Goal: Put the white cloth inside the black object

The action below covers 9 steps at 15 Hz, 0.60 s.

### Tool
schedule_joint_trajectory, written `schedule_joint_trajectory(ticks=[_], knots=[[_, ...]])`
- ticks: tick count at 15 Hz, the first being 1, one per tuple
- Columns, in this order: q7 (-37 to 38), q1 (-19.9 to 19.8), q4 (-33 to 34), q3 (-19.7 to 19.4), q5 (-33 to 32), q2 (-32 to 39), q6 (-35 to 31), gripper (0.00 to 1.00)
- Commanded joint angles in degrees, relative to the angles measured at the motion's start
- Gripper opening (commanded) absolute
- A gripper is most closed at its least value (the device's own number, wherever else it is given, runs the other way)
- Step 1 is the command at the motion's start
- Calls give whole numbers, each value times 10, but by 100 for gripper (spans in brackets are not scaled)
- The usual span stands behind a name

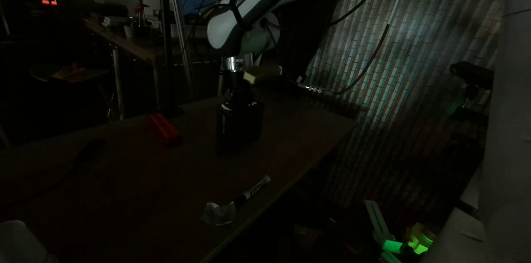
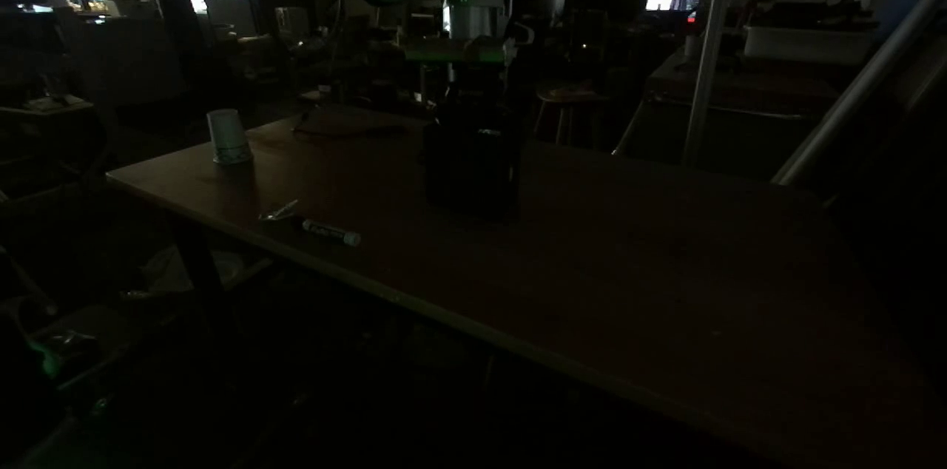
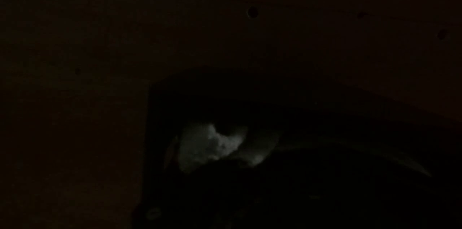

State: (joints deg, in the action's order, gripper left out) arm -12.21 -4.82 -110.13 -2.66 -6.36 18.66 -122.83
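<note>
The scene is very dark. The black object (image 1: 241, 124), a box-like container, stands upright on the table in both exterior views (image 2: 473, 177). My gripper (image 1: 239, 99) points down at the top of the black object, and its fingers are hidden in the dark or behind the walls; it also shows in an exterior view (image 2: 475, 117). In the wrist view the white cloth (image 3: 198, 146) shows as a pale crumpled patch within the dark outline of the black object (image 3: 158, 109). The frames do not show whether the fingers touch the cloth.
On the table (image 1: 137, 188) lie a red block (image 1: 165, 128), a marker (image 1: 257, 186) and a crumpled shiny wrapper (image 1: 219, 214) near one edge. An upside-down cup (image 2: 229, 136) stands near a corner. A dark cable (image 1: 85, 153) lies on the table.
</note>
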Motion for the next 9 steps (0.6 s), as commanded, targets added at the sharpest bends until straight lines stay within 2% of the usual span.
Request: schedule_joint_trajectory(ticks=[1, 5, 9], knots=[[-45, -13, 20, 14, 44, 37, 2, 0], [-86, -21, 32, 19, 71, 63, 18, 0], [-90, -24, 29, 13, 64, 43, 32, 0]])
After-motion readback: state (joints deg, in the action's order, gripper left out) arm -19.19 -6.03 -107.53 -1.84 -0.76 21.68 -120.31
